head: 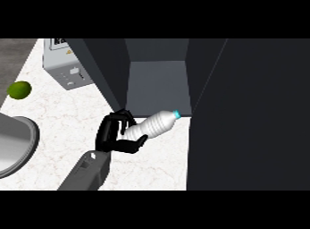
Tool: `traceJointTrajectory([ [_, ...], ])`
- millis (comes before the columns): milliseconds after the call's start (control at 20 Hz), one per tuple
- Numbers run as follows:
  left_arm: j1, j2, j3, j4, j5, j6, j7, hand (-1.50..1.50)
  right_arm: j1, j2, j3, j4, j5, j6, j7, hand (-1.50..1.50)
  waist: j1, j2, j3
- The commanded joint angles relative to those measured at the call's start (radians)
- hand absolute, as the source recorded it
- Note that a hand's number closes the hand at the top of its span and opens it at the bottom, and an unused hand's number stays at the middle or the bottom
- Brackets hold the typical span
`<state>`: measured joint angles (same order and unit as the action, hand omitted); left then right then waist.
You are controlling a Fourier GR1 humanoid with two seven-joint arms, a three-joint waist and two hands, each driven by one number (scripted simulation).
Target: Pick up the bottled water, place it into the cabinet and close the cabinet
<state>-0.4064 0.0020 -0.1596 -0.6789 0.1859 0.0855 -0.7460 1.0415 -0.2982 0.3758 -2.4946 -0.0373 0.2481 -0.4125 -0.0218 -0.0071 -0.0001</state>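
Just beyond the curled fingers (118,120), bottled water (152,125) gripped at its base, cap aimed at the open cabinet (158,85). Best pushed straight onto the shelf (door edge close by), left hand (114,134) kept wrapped until seated.

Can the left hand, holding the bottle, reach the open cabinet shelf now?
Probably yes: the left hand holds the bottle just before the open shelf, nothing between.

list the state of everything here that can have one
clear plastic water bottle with blue cap: held off the counter, tilted, cap toward the cabinet
dark grey cabinet: open, inside bare
dark cabinet door: swung open
left hand: curled round the bottle
small green lime: resting on the counter
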Motion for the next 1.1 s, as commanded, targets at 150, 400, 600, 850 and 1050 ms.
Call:
traceJointTrajectory([
  [150,-0.064,-0.002,-0.247,-0.144,0.202,0.229,0.180,1.50,0.012,-0.041,-0.088,-0.089,-0.105,0.021,0.013,-1.50,-0.016,0.006,0.000],
  [400,-0.259,-0.002,-0.234,-0.123,0.209,0.351,0.346,1.50,0.052,-0.049,-0.115,-0.121,-0.133,0.035,-0.006,-1.50,-0.019,0.008,0.000],
  [600,-0.298,-0.002,-0.306,-0.062,0.307,0.433,0.325,1.50,0.069,-0.029,-0.093,-0.075,-0.084,0.059,-0.073,-1.50,-0.038,0.011,-0.001],
  [850,-0.455,-0.002,-0.185,0.080,0.343,0.373,0.366,1.50,0.062,-0.042,-0.138,-0.120,-0.141,0.068,-0.014,-1.50,-0.026,0.020,-0.001],
  [1050,-0.491,-0.002,-0.225,0.157,0.351,0.511,0.345,1.50,0.034,-0.025,-0.155,-0.042,-0.132,0.076,-0.066,-1.50,-0.034,0.019,0.000],
])
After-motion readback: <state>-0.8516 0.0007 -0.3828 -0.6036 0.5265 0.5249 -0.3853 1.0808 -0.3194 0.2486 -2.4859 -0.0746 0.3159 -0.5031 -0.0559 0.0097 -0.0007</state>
